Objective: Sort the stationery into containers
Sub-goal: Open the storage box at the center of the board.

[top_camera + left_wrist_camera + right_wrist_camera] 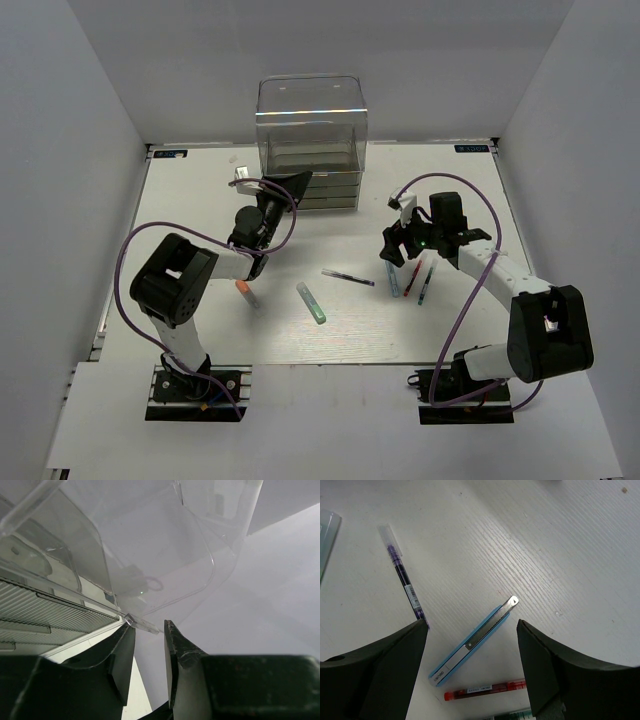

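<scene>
The clear drawer unit (310,135) stands at the back of the table. My left gripper (266,198) is at the raised lid's edge. In the left wrist view the left gripper (149,626) is open by a narrow gap, and the lid's clear lip (142,625) lies just past the fingertips, not pinched. My right gripper (398,250) hovers wide open over a light blue cutter (472,642), a red pen (485,691) and a teal pen (517,713). A thin dark pen (405,582) lies to the left.
On the table lie an orange-capped marker (246,292), a green-tipped pen (311,302) and the thin dark pen (348,277), between the two arms. The blue (392,278), red (410,280) and teal (425,285) items lie side by side under the right arm. Grey walls enclose the table.
</scene>
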Robot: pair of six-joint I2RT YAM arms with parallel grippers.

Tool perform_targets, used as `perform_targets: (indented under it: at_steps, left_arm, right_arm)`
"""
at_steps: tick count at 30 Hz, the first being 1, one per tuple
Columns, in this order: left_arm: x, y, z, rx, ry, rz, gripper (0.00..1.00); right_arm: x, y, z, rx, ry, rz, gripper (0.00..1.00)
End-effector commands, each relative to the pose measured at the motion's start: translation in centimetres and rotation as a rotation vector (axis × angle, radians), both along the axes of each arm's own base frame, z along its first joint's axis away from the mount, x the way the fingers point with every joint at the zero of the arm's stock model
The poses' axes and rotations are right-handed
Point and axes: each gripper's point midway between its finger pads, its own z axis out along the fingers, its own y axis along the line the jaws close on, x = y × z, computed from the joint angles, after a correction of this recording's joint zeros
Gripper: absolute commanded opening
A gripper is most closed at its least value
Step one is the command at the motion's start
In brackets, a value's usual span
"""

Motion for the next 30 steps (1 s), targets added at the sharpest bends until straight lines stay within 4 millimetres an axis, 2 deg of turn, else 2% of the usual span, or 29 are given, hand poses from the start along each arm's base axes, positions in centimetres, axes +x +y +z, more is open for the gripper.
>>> perform_targets:
  at_steps: [1, 17, 24, 25, 30]
  left_arm:
    - [-1.0, 1.4, 7.7, -0.106, -0.21, 0.039, 0.41]
    - [-1.2, 1.5, 8.0, -0.128, -0.249, 0.04, 0.42]
    - [-1.5, 1.5, 8.6, -0.125, -0.271, 0.036, 0.39]
    - [-1.8, 1.6, 9.2, -0.134, -0.286, 0.036, 0.38]
    - [-1.9, 1.5, 9.2, -0.123, -0.292, 0.031, 0.36]
  right_arm:
    - [0.0, 0.2, 0.1, 0.009, -0.012, 0.016, 0.78]
    - [-0.3, 0.1, -0.5, 0.001, -0.003, 0.021, 0.8]
    - [-0.3, 0.1, -0.6, 0.0, -0.001, 0.021, 0.8]
    - [-0.3, 0.1, -0.5, 0.001, -0.003, 0.02, 0.8]
    - [-0.3, 0.0, -0.6, -0.003, -0.005, 0.022, 0.8]
